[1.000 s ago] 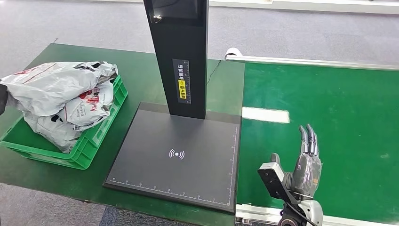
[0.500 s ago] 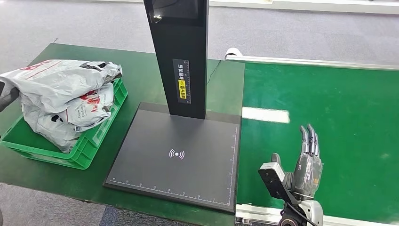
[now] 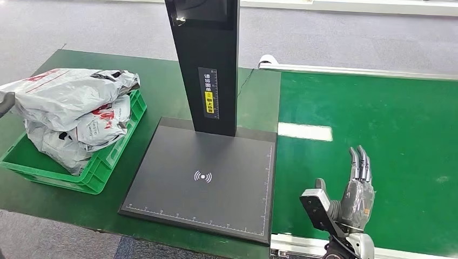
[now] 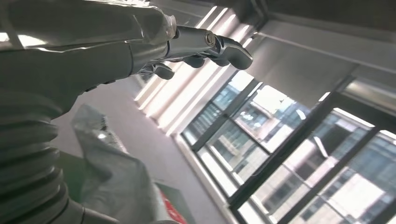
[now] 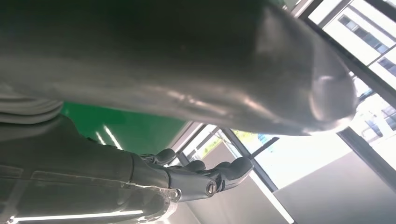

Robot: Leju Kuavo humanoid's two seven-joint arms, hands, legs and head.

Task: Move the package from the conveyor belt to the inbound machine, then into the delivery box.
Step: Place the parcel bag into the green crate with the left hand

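Note:
Several grey plastic packages lie heaped in the green delivery box (image 3: 106, 164) at the left; the top package (image 3: 70, 93) rests across the pile. My left hand (image 3: 5, 101) shows at the picture's left edge beside that package. In the left wrist view the left hand (image 4: 116, 46) has its fingers stretched out with nothing in them, above a grey package (image 4: 109, 175). My right hand (image 3: 358, 190) hovers open over the green conveyor belt (image 3: 389, 124) near its front edge, its fingers straight and nothing in it, as the right wrist view (image 5: 140, 182) also shows.
The inbound machine stands in the middle: a black base plate (image 3: 205, 178) with a scan mark and a tall black post (image 3: 207, 65) at its back. A green table (image 3: 162, 91) carries the box and the machine. Grey floor lies beyond.
The top package has settled a little on the pile and my left hand has drawn back toward the left edge. My right hand has barely moved.

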